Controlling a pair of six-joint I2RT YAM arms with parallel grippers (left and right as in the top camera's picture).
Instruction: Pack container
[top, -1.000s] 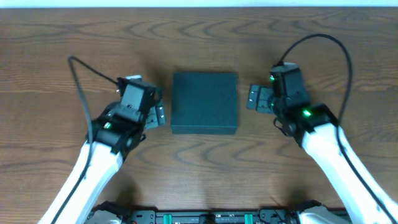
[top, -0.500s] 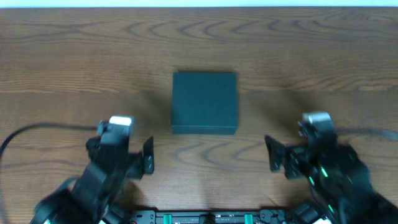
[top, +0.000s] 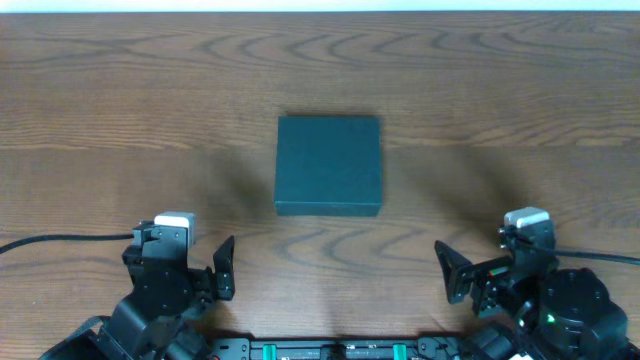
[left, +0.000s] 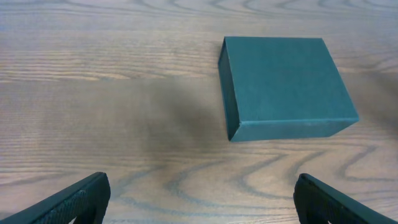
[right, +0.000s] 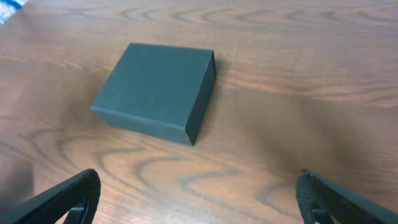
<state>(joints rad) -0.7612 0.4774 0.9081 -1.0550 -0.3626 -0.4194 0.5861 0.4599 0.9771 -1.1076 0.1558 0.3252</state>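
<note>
The container (top: 329, 165) is a dark teal-green square box with its lid shut, lying flat in the middle of the wooden table. It also shows in the left wrist view (left: 283, 87) and in the right wrist view (right: 155, 90). My left gripper (top: 222, 275) is open and empty near the front edge, left of the box; its fingertips frame bare wood in the left wrist view (left: 199, 199). My right gripper (top: 450, 275) is open and empty near the front edge, right of the box, and shows in its own view (right: 199, 199). No snack items are in view.
The wooden table (top: 120, 100) runs to a pale strip at the far edge. A black cable (top: 60, 241) trails left from the left arm, and another (top: 600, 256) trails right from the right arm.
Both arms have pulled back from beside the container to the table's front edge. The grippers stay open. The container has not moved.
</note>
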